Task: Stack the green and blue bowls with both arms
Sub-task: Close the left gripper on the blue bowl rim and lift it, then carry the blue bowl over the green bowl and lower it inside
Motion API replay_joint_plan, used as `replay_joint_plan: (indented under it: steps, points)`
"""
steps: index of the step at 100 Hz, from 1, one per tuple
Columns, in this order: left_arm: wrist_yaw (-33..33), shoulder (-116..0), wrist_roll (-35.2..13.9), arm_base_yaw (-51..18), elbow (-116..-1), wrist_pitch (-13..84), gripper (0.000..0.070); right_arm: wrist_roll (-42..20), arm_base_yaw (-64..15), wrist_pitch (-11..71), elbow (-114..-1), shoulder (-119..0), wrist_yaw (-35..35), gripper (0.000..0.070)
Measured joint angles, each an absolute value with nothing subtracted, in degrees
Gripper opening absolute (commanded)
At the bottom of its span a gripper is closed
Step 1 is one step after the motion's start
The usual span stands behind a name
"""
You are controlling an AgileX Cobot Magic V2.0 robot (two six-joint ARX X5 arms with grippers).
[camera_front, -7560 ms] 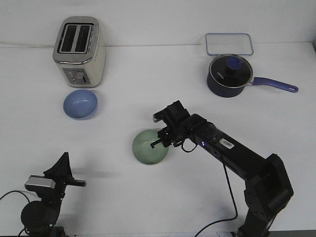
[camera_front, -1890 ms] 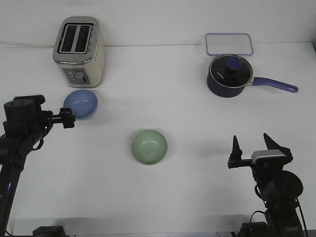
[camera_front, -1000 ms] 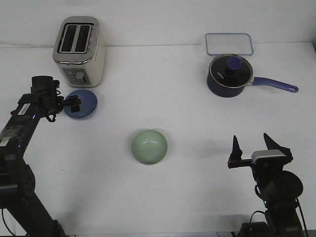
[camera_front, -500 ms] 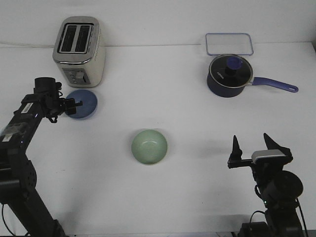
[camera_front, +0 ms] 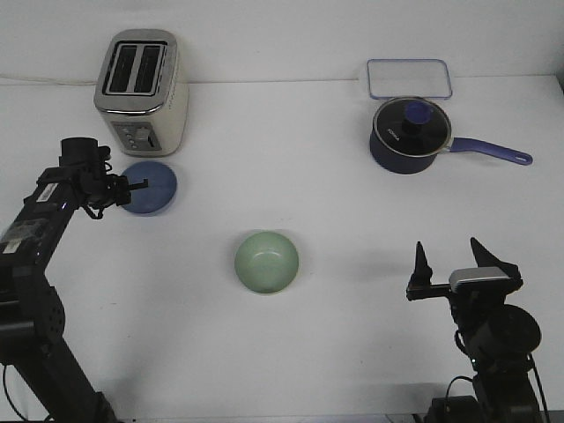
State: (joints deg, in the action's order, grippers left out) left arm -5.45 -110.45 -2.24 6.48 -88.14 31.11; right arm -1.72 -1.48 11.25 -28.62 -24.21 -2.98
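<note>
On the far left, the slim black jointed left arm reaches out over the white table [camera_front: 291,352] from the near-left corner. Its pointed black two-finger left gripper [camera_front: 132,187] sits at the left rim of the light periwinkle blue round matte bowl [camera_front: 152,189], fingers apparently straddling the rim and pressed shut on it. The blue bowl rests on the table just in front of a cream and chrome two-slot toaster [camera_front: 141,91] at the far left.

Near the centre of the table, nearer the robot, the pale sage green round matte bowl [camera_front: 266,262] sits upright and alone, well apart from the blue bowl and from both arms.

At the far right stand a clear rectangular lid with a blue edge [camera_front: 409,78] and, just in front of it, a dark navy lidded saucepan with a long handle [camera_front: 411,135].

At the near right, the black right gripper [camera_front: 450,260] points about level toward the far side of the table on its folded arm, fingers spread and holding nothing.

The step in hand appears to be the grasp on the blue bowl. The next move calls for a lift, a carry rightward and nearer, and a level lowering into the green bowl.
</note>
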Motion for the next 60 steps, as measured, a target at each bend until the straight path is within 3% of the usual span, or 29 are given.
replay_joint_plan:
  steps: [38, 60]
  points:
    - [-17.41, -95.37, -2.61, 5.58, -88.49, 36.97, 0.0004, -1.72, -1.48, 11.22, -28.62, -24.21, -2.98, 0.0658]
    - [-18.46, -92.44, -2.72, -0.99, -88.49, 42.96, 0.0004, -1.72, -1.48, 11.25, -28.62, -24.21, -2.98, 0.0658]
